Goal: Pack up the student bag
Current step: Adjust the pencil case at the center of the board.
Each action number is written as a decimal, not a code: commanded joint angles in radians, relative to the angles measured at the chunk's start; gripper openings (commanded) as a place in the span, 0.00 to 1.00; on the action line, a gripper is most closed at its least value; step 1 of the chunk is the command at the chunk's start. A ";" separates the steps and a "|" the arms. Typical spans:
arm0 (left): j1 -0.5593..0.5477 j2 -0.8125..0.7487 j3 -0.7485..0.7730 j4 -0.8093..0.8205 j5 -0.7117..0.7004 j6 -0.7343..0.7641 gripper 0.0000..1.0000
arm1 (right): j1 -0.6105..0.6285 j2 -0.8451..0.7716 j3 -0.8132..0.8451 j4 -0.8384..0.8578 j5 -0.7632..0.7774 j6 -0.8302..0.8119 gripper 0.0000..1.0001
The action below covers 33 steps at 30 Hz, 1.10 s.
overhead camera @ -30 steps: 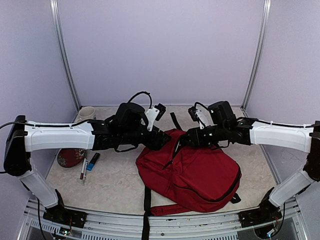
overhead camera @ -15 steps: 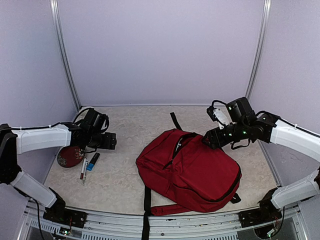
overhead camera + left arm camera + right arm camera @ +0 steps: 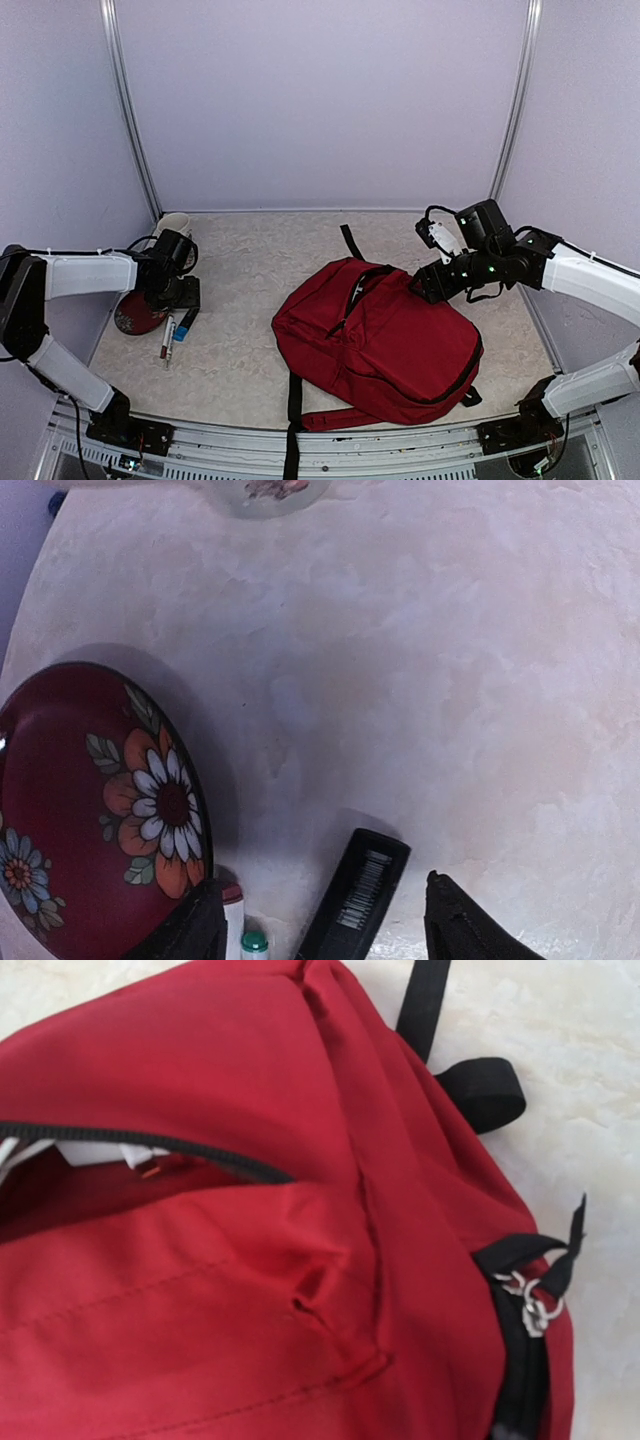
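Your left gripper [image 3: 318, 885] has its fingers [image 3: 460, 930] wide apart and empty over a black barcoded case [image 3: 358, 892] (flowered bowl [image 3: 90, 810] beside, at the tabletop's [image 3: 250, 270] left edge). Your right gripper [image 3: 425, 283] hovers at the student bag's [image 3: 400, 340] far edge, finger spread impossible to tell; bare tabletop lies between.

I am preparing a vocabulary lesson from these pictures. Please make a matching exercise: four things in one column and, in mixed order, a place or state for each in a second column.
Things
1. student bag
2. flowered bowl
3. cup
4. black stick with a barcode

Places or states
A. far left corner of the table
B. middle of the table, zipper partly open
C. lying flat, just right of the bowl
D. left edge of the table, nearer than the cup

Pairs: 1-B, 2-D, 3-A, 4-C
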 commanded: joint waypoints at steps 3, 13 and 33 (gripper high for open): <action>0.024 0.092 -0.062 0.054 0.144 0.049 0.60 | -0.013 -0.015 -0.008 0.007 0.004 -0.009 0.72; -0.013 0.213 -0.035 0.055 0.192 0.084 0.32 | -0.014 -0.018 0.014 -0.005 0.015 -0.013 0.72; -0.115 0.234 0.058 -0.145 0.233 0.015 0.41 | -0.017 -0.011 0.059 -0.011 -0.016 -0.010 0.72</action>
